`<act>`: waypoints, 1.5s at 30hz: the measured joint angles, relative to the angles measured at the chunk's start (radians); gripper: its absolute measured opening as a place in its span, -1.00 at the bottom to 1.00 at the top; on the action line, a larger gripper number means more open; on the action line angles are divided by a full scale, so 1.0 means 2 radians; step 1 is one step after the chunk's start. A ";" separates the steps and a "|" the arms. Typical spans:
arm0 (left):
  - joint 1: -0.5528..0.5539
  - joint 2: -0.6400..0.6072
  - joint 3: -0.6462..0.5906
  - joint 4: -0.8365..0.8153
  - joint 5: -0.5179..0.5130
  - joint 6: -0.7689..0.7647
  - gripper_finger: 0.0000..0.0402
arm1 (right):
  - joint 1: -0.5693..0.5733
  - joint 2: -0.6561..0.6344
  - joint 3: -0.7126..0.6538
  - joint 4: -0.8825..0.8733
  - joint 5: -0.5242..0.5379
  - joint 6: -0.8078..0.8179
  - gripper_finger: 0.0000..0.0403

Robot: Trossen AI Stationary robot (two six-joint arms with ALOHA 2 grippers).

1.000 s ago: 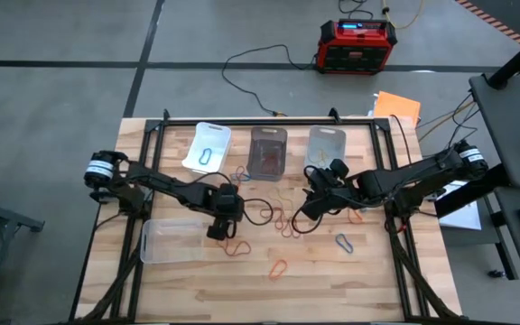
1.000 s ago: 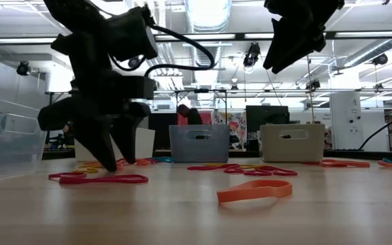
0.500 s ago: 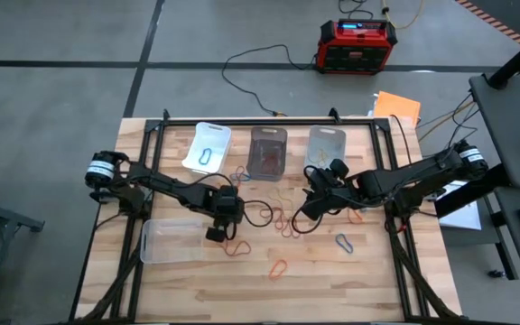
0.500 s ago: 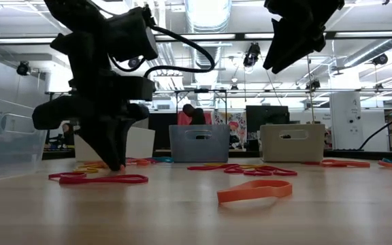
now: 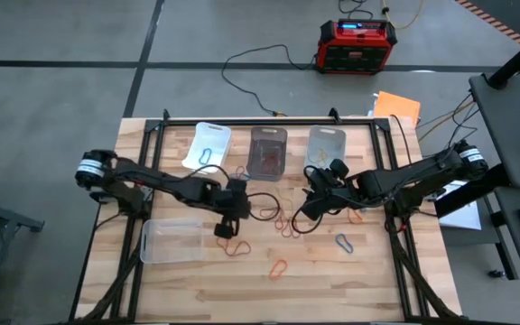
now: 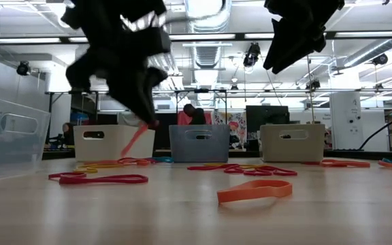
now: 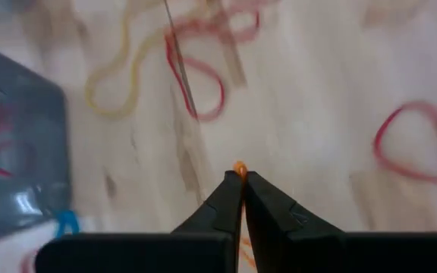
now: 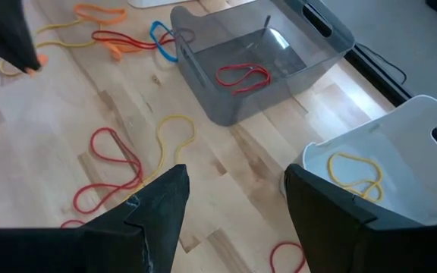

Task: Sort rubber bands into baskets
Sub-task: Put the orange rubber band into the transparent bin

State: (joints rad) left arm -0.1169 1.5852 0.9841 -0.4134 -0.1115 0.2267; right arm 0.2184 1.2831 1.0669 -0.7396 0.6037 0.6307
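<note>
My left pincer (image 6: 148,122) has come up off the counter (image 5: 377,280); half a second ago its tips were pressed down on the wood, and now they hang clear above it, pinched tight on an orange rubber band (image 6: 136,138) that trails below them. In the left wrist view only a small orange nub (image 7: 239,167) shows between the closed tips. I judge the pick has worked, and this band now needs carrying to a basket.

My right pincer (image 8: 234,205) waits with its fingers half open and nothing between them, above the counter near the back baskets.

The white basket (image 5: 208,146) at the back left holds a blue band. The dark smoky basket (image 8: 256,68) holds red bands. The pale basket (image 8: 385,174) to its right holds a yellow band. The clear basket (image 5: 171,240) near the front left looks empty, as far as I can tell.

Many bands (image 5: 280,268) lie loose on the counter, so most of the sorting is left.
</note>
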 joint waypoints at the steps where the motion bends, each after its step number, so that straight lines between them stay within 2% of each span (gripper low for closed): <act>1: 0.000 -0.010 0.001 0.000 0.001 -0.001 -1.00 | 0.000 0.000 -0.002 0.002 0.000 0.003 0.05; 9: -0.033 -0.116 0.001 -0.007 0.011 -0.030 -1.00 | 0.000 0.000 -0.052 0.087 0.001 0.003 0.05; 13: -0.072 -0.171 0.001 -0.051 0.018 -0.092 -1.00 | 0.000 0.000 -0.080 0.130 -0.002 0.003 0.05; 19: -0.146 -0.222 0.001 -0.175 0.021 -0.224 -1.00 | 0.000 0.000 -0.093 0.156 -0.005 0.003 0.05; 24: -0.190 -0.231 0.001 -0.283 0.039 -0.335 -1.00 | 0.000 0.000 -0.093 0.165 -0.004 0.003 0.05; 29: -0.214 -0.219 -0.011 -0.363 0.049 -0.388 -1.00 | 0.000 0.000 -0.093 0.178 -0.005 -0.001 0.05; 34: -0.216 -0.211 -0.048 -0.338 0.074 -0.391 -1.00 | 0.002 0.000 -0.093 0.179 -0.006 -0.002 0.05; 39: -0.216 -0.200 -0.083 -0.318 0.075 -0.394 -1.00 | 0.002 0.000 -0.093 0.178 -0.006 -0.007 0.05; 45: -0.216 -0.188 -0.094 -0.315 0.075 -0.399 -1.00 | 0.002 0.000 -0.093 0.179 -0.014 -0.008 0.05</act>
State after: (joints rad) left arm -0.5491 1.2082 0.7956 -1.0439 0.0383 -0.5713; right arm 0.2226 1.2831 0.8806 -0.3824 0.5754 0.6147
